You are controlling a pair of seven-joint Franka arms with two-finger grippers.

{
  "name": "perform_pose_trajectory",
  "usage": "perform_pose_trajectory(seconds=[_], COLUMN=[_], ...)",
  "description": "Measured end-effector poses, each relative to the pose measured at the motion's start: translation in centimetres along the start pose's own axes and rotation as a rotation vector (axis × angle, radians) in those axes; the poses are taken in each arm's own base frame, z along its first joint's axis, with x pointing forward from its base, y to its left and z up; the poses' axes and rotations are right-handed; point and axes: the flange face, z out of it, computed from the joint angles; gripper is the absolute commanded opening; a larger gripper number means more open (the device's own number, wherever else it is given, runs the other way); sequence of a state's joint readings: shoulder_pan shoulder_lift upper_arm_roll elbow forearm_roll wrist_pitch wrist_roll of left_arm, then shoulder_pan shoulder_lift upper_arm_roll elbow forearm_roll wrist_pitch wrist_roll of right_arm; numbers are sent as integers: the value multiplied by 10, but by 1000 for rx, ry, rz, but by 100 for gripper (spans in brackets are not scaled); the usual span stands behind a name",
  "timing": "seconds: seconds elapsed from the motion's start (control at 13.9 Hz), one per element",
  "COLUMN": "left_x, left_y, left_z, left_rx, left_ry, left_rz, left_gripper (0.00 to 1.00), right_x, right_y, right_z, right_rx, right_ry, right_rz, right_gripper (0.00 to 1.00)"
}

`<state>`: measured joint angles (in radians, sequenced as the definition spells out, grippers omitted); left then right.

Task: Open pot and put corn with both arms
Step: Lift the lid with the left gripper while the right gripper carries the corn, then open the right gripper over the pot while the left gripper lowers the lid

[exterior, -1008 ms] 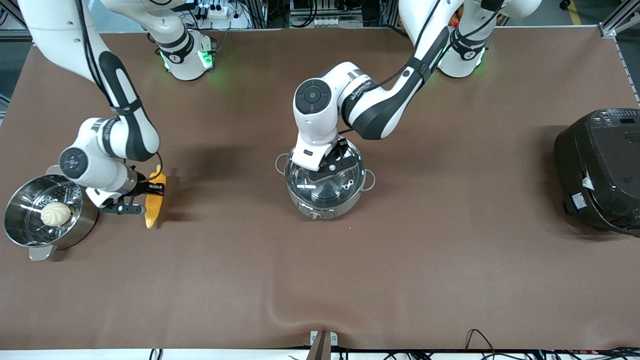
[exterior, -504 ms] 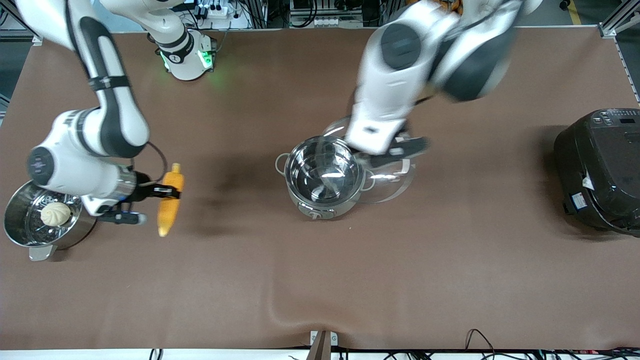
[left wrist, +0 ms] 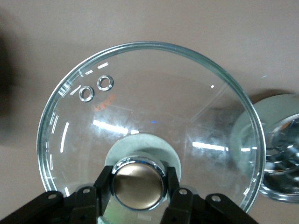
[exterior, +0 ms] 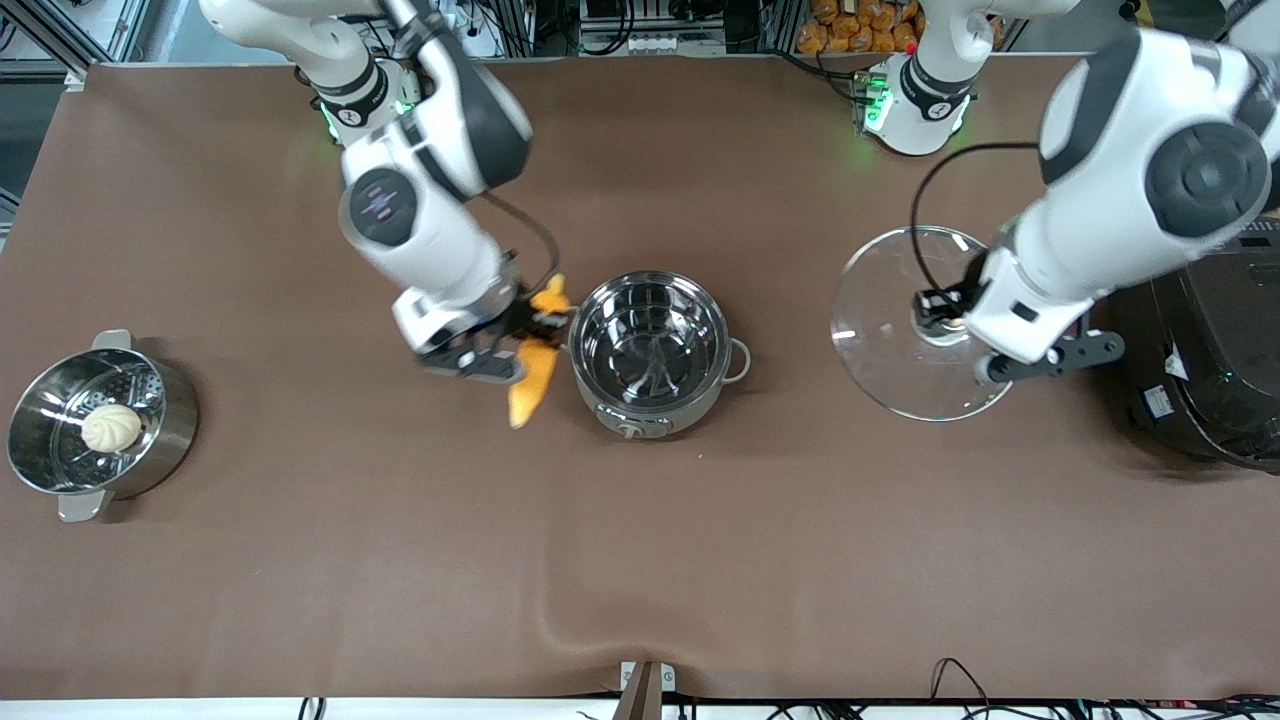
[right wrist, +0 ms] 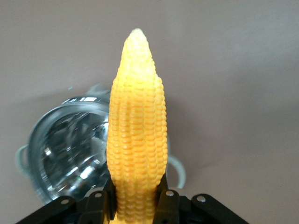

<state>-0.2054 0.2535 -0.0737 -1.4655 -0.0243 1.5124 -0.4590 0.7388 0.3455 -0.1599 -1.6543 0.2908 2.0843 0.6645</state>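
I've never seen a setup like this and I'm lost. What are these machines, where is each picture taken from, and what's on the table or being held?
Two white robot arms work at a brown table. The wide picture looks down from a high camera facing them; the other two come from cameras on their wrists. The left gripper holds the glass lid by its copper knob, in the air beside the black rice cooker. The right gripper holds the corn right beside the open pot. At the right arm's end of the table, a steamer pot holds a white bun.
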Motion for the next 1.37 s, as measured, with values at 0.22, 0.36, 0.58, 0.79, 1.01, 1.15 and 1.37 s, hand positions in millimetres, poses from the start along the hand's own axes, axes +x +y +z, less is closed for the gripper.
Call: perform_pose_trajectory(seconds=[0.22, 0.36, 0.58, 0.79, 1.01, 1.15, 1.37], left_x=[14, 24, 26, 20, 13, 11, 11], left_y=[-33, -56, -83, -86, -88, -89, -90], left_z=[35, 68, 129, 184, 219, 234, 257], left_rx=[7, -1, -15, -11, -20, -30, -42], left_ry=[-42, -15, 20, 69, 115, 158, 188], left_rz=[7, 48, 52, 62, 68, 70, 70], left_gripper=[0, 0, 0, 0, 0, 0, 0], right_x=[-35, -47, -44, -38, -24, -5, 62], right_y=[-53, -70, -70, -70, -61, -42, 33], right_z=[45, 94, 120, 110, 92, 70, 18], right_rx=[45, 45, 14, -13, -37, -61, -99], right_ry=[63, 87, 105, 144, 151, 148, 126], right_rz=[25, 32, 18, -15, 3, 38, 57], right_gripper=[23, 69, 100, 100, 100, 100, 100])
